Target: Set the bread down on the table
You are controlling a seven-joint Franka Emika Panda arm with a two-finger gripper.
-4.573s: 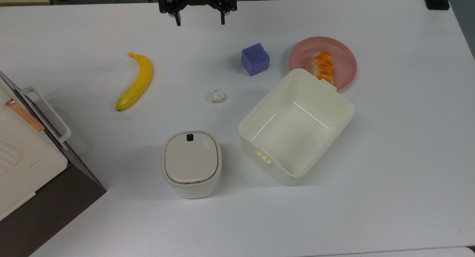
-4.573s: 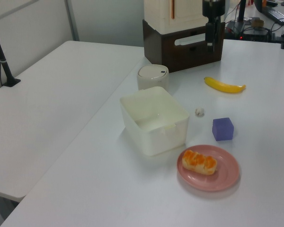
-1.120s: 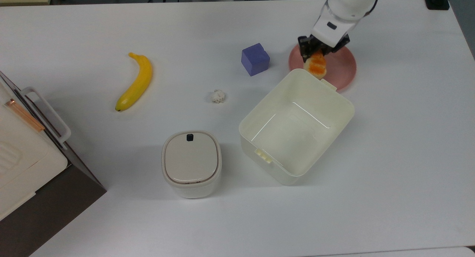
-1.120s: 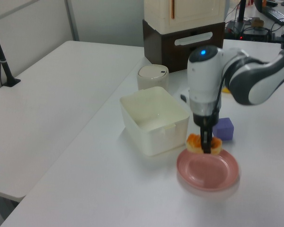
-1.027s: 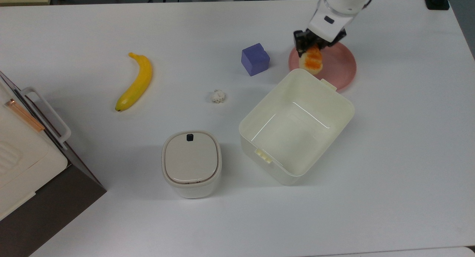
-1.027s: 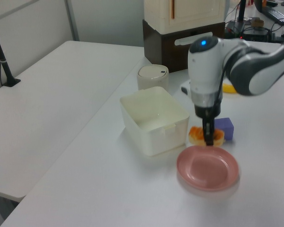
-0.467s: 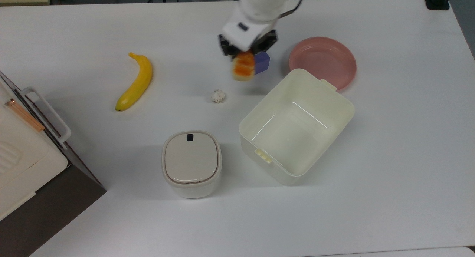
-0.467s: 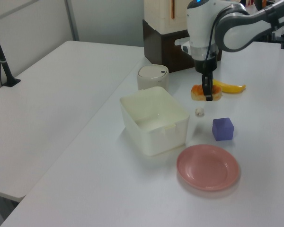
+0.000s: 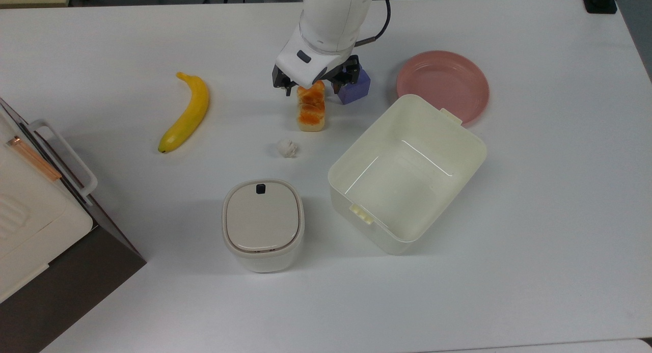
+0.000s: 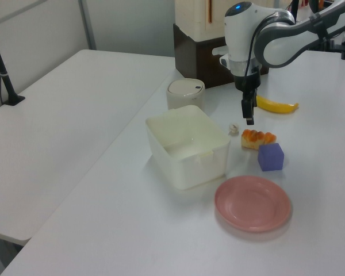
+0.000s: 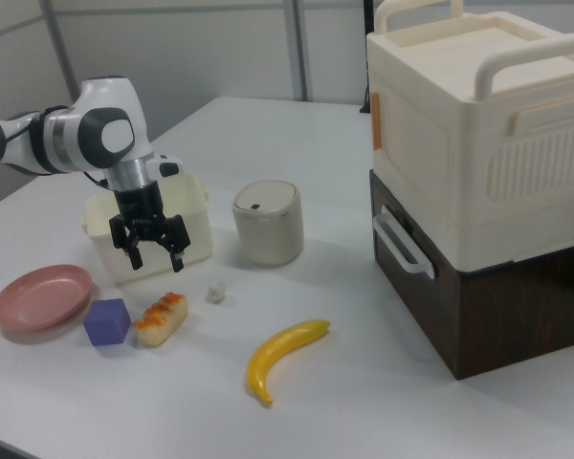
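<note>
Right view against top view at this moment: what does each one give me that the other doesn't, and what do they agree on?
Right view: the gripper is open and hangs clear above the bread, with a gap between them. Top view: the cream container seen from above, its floor bare. Both: the bread lies on the table beside the purple cube, off the pink plate.

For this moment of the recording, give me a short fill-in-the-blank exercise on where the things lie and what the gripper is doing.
1. The glossy orange-brown bread loaf lies on the white ____, not on the round pink plate.
2. The pink plate holds ____.
3. The gripper above the loaf is ____.
4. In the right view, the loaf lies between the purple cube and the small white ____ ball.

Missing words: table; nothing; open; paper
</note>
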